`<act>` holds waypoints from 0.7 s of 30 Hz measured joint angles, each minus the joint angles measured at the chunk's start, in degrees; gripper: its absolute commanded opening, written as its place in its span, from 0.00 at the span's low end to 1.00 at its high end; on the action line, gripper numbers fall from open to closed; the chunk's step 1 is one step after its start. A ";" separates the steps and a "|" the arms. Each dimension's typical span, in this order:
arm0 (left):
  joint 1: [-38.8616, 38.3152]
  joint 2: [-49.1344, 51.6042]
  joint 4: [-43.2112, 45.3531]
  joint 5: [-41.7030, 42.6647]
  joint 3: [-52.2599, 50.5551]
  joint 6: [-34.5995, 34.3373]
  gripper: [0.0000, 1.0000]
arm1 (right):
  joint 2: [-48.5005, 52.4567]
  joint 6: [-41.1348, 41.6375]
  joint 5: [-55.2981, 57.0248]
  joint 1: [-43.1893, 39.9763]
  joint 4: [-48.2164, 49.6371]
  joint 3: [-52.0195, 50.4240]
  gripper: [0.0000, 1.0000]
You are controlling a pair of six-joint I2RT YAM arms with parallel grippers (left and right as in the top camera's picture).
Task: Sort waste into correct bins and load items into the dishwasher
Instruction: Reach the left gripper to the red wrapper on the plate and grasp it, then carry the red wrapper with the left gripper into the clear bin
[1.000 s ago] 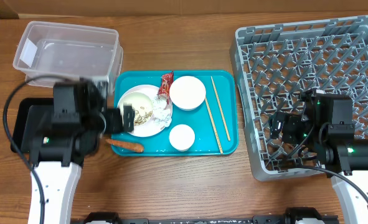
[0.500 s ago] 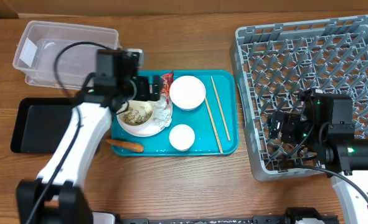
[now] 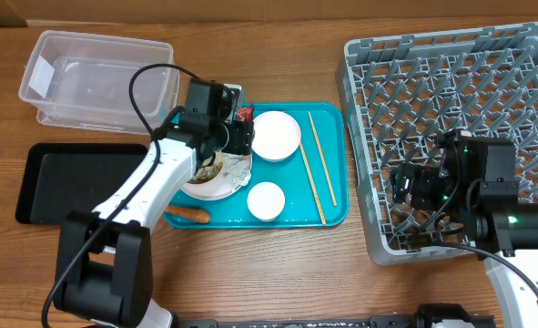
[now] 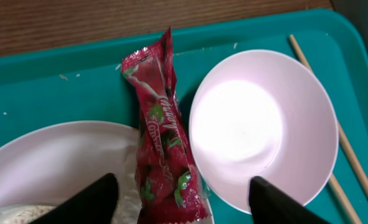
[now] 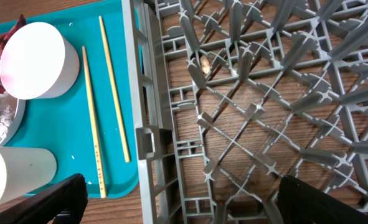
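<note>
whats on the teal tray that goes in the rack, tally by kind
plate: 1
bowl: 2
cup: 1
chopsticks: 2
total: 6

On the teal tray [image 3: 332,214]: one plate [image 3: 218,189], two bowls [image 3: 275,135], one cup [image 3: 265,200], two chopsticks [image 3: 315,175], one wrapper [image 3: 244,114]; at its rim, one carrot [image 3: 188,214].

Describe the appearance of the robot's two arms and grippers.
Both arms have white links and boxy black joint housings. The left arm carries a looping black cable; the right arm shows small green lights. The left gripper and right gripper have black fingers.
</note>
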 measured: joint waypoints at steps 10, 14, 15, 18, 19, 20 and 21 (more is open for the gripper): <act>-0.09 3.37 -0.35 -1.77 -0.02 -0.55 0.21 | 0.02 0.02 0.00 0.00 0.00 0.00 1.00; -0.09 3.48 -0.11 -2.21 0.00 -0.28 0.07 | 0.00 0.00 -0.02 0.00 -0.02 0.00 1.00; -0.09 3.48 -0.11 -2.40 0.00 -0.35 0.04 | 0.00 -0.02 -0.02 0.00 -0.02 0.00 1.00; -0.09 3.43 -0.55 -3.74 0.31 -0.26 0.04 | 0.00 0.02 0.00 0.00 0.00 0.00 1.00; -0.07 3.32 -0.83 -4.61 0.55 -0.26 0.04 | 0.02 0.00 0.02 0.00 0.00 0.00 1.00; -0.09 3.06 -1.38 -5.60 0.90 -0.26 0.04 | 0.00 0.02 0.02 0.00 0.02 0.00 1.00; -0.07 2.78 -1.84 -6.38 1.20 -0.26 0.04 | 0.02 0.00 0.00 0.00 -0.02 0.00 1.00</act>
